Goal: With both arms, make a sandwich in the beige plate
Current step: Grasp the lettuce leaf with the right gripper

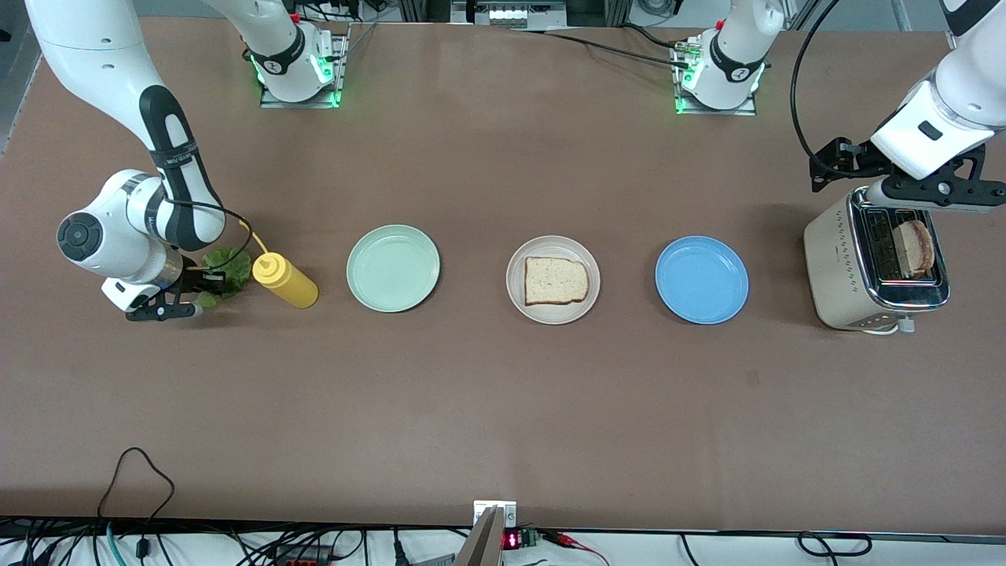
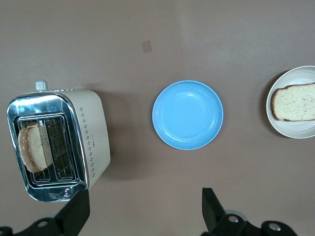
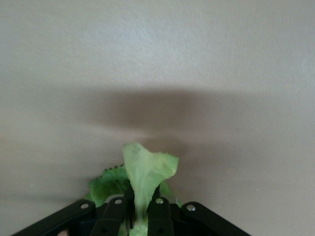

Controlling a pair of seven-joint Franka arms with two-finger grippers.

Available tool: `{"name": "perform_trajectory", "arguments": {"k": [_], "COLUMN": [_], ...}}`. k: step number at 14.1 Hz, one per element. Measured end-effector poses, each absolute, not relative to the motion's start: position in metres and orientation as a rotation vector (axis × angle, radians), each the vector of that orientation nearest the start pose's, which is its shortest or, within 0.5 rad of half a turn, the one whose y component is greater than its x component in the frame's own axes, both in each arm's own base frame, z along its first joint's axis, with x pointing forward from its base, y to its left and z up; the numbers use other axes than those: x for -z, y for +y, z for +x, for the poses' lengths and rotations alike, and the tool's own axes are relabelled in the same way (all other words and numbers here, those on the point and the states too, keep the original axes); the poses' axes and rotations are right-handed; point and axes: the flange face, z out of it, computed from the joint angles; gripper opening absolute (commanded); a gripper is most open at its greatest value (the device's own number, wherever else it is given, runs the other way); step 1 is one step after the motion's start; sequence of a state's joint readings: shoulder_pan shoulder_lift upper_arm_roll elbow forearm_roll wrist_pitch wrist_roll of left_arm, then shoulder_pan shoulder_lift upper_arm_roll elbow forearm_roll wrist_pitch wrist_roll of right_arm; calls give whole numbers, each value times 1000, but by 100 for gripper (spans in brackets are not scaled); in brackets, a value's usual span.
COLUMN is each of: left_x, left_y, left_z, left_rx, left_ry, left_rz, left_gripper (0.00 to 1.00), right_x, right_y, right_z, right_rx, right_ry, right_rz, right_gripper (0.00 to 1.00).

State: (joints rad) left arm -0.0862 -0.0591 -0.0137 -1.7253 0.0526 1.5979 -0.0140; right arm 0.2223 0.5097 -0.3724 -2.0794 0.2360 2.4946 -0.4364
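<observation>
Right wrist view showed the right gripper (image 3: 140, 216) clenched on the crinkled green lettuce leaf (image 3: 142, 172) low over the brown worktop (image 1: 503, 409), and left wrist view showed the round beige plate (image 1: 578, 310) with its bread slice (image 1: 556, 281); left gripper (image 2: 142, 216) hung released over the toaster (image 1: 833, 267).

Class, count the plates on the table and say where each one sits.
3, in a row: the mint-green plate toward the right arm's end, the beige plate in the middle holding bread, the blue plate beside the toaster.
</observation>
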Motion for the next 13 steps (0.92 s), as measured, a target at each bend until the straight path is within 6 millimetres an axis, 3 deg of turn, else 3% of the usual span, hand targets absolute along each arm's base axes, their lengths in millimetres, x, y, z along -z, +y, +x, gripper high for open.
{"name": "perform_trajectory", "arguments": {"k": [3, 8, 11, 13], "left_x": [-586, -586, -586, -586], "left_y": [-48, -48, -48, -48], "left_z": [532, 532, 532, 532], "left_rx": [-100, -100, -100, -100], "left_ry": [137, 137, 137, 137], "left_rz": [-3080, -3080, -3080, -3080], "left_gripper": [100, 100, 100, 100], "right_x": [-222, -311, -376, -415], "right_y": [-86, -71, -41, -9], "right_z": [588, 625, 651, 665], "right_rx": [12, 168, 216, 252], "right_ry": [-357, -687, -873, -972], "right_rz": [-3145, -3066, -2994, -2954], "right_gripper": [10, 13, 15, 15]}}
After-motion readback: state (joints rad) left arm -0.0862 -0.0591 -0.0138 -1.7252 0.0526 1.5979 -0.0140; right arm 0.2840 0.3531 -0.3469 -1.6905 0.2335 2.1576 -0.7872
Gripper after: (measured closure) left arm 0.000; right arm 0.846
